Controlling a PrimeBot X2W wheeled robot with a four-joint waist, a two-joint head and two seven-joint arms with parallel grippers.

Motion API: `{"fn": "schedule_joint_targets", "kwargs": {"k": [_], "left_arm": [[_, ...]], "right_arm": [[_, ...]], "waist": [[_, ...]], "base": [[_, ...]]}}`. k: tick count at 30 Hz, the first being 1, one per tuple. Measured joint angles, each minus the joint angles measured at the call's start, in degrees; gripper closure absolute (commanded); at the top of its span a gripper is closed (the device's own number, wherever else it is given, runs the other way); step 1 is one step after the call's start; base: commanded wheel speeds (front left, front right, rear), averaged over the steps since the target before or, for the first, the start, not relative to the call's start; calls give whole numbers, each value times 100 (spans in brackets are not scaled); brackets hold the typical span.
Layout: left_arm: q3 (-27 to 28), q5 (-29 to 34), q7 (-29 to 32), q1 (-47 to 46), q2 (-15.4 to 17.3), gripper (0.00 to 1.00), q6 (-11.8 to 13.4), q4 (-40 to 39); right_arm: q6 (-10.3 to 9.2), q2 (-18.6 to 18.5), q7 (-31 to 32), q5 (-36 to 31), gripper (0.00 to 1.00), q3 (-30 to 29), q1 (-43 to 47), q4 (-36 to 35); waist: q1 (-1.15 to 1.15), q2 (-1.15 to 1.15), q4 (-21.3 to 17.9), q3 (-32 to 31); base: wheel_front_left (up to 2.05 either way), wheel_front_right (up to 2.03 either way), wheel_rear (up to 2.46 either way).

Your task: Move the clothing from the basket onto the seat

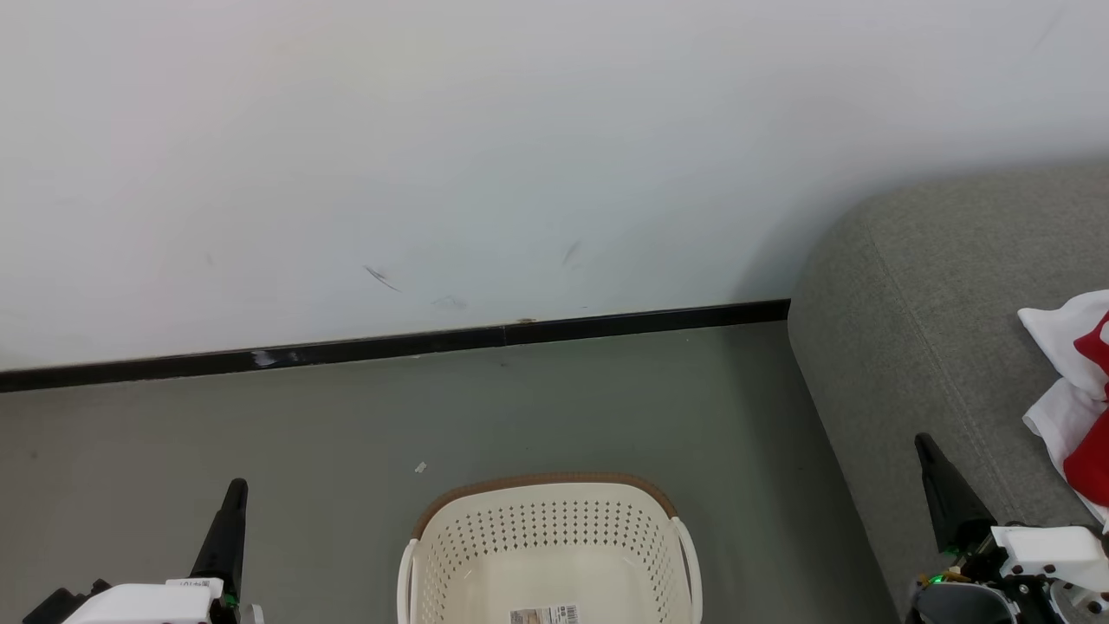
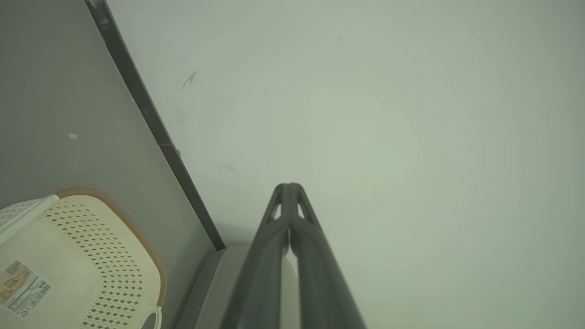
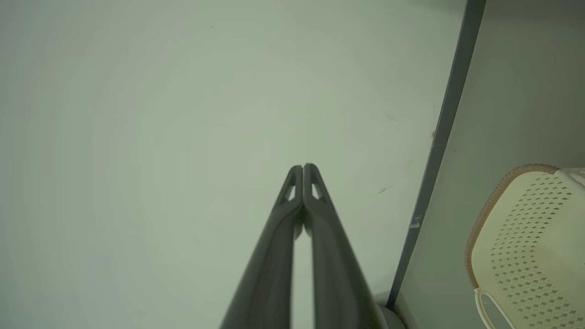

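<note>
Red-and-white clothing (image 1: 1073,394) lies on the grey seat (image 1: 918,303); the basket (image 1: 554,529) looks emptied, so left end effector (image 1: 235,492) and right end effector (image 1: 925,447) rest pinched closed, holding nothing.

We note a pale, plain wall (image 1: 520,130) with a few dark scuffs (image 1: 381,277) low down. A black skirting strip (image 1: 390,347) runs along its foot. The floor (image 1: 260,433) is matte grey-green, with one small white scrap (image 1: 420,467) on it. At right we see the grey seat (image 1: 918,303), its rounded corner near the wall. The light is soft and even.
</note>
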Motion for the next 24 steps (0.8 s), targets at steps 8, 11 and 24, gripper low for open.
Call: {"fn": "schedule_joint_targets", "kwargs": {"k": [8,11,24], "left_arm": [[0,0,0,0,0,100,0,0],[0,0,0,0,0,100,0,0],[0,0,0,-1,0,100,0,0]], "right_arm": [[0,0,5,0,100,-3,0,2],[0,1,5,0,100,-4,0,4],[0,1,8,-1,100,-12,-1,7]], "waist": [[0,0,0,0],[0,0,0,0],[-1,0,0,0]], "base": [[0,0,0],[0,0,0],[0,0,0]]}}
